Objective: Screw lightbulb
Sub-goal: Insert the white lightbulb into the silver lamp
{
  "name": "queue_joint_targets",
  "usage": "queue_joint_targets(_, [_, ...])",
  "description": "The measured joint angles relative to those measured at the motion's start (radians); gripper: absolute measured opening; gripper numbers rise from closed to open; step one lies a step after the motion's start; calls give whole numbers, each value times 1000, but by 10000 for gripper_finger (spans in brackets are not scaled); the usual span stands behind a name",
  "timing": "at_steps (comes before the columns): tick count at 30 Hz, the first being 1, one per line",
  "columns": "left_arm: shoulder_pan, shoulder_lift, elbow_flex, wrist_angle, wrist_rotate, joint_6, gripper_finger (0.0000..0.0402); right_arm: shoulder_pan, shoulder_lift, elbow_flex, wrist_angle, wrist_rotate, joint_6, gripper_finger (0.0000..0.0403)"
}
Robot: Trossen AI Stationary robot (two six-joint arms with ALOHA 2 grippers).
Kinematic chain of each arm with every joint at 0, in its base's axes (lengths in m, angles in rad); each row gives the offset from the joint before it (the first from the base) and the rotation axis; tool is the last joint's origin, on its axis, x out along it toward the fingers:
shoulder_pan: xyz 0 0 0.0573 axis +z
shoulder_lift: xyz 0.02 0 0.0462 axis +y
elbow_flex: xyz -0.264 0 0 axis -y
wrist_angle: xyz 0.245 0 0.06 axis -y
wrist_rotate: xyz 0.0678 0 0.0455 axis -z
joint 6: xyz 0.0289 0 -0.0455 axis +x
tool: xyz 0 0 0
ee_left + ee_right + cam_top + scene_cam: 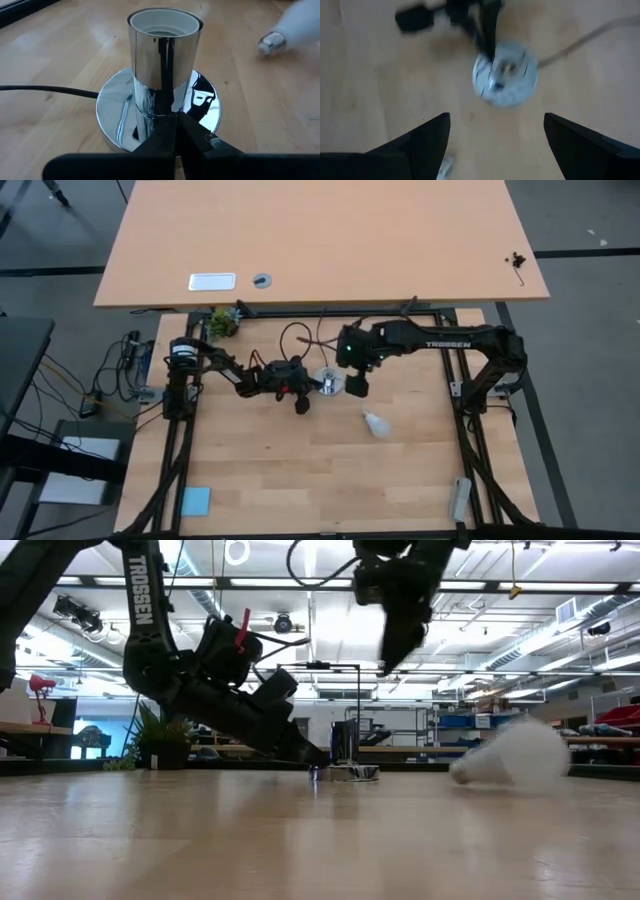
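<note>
The lightbulb point(375, 423) is white and pear-shaped and lies on its side on the wooden table, right of the socket; its metal screw end point(271, 42) points toward the socket. The chrome socket point(165, 55) stands upright on its round base disc point(328, 383), with a black cord running off it. My left gripper point(172, 119) is shut and low at the socket's foot. My right gripper point(496, 116) hangs open high above the table, over the spot between the socket point(505, 72) and the bulb, with nothing between its fingers. My left gripper's shut fingertips point(167, 131) meet the socket at the foot of its chrome tube point(150, 107), above the base disc's left part. They come slanting down from the table's left side. The socket stands upright with its disc flat on the table.
A second, lighter tabletop point(320, 240) lies beyond the far edge. A small green plant point(224, 321) stands at the far left, a blue square point(196, 500) at the near left corner, and a grey object point(460, 497) at the near right. Bare wood lies in front of the bulb.
</note>
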Motion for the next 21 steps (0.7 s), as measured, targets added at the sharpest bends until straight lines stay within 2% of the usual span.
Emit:
queue_joint_targets(3, [0,-12,-4,-5,1,0,19,38,-1,-28,-94,-10,77,324])
queue_joint_targets(8, [0,-42,-11,-32,8,-1,19,121,-1,-123,-119,-91,200,322])
queue_joint_targets(14, [-1,-52,-16,-23,12,-15,19,202,-1,-260,4,-113,396,321])
queue_joint_targets(21, [-1,-52,-14,-24,12,-27,19,236,9,-374,154,-144,603,321])
